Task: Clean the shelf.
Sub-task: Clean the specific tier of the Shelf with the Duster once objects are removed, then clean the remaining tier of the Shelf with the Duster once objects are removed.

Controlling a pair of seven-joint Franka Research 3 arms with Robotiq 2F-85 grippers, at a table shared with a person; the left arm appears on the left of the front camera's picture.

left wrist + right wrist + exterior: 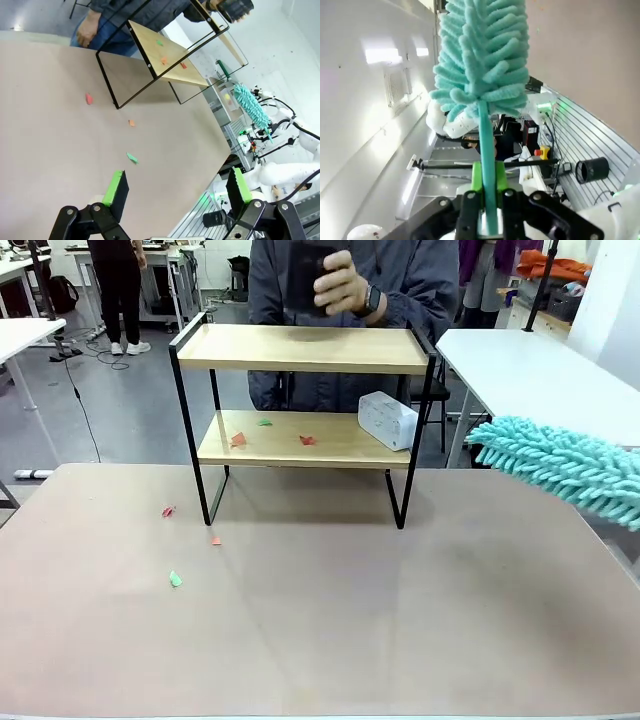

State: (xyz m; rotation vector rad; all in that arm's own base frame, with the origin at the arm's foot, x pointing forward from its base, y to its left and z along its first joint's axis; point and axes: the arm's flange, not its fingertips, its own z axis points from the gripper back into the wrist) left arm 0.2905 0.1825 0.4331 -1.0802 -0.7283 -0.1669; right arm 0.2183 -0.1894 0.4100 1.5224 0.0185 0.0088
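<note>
Front view puts the shelf (300, 350) at the far middle of the desk (420, 620), with paper scraps (238, 440) and a white box (388, 420) on its lower board. A person's hand (340, 285) holds a dark object above the top board. The right end effector (489, 184) is pressed together on the handle of a teal duster (560, 465), which hangs to the shelf's right, apart from it. The left end effector (177, 184) is spread wide over the desk, empty. Sweeping well likely means entering the lower tier level and brushing the scraps outward, clear of box and frame.
</note>
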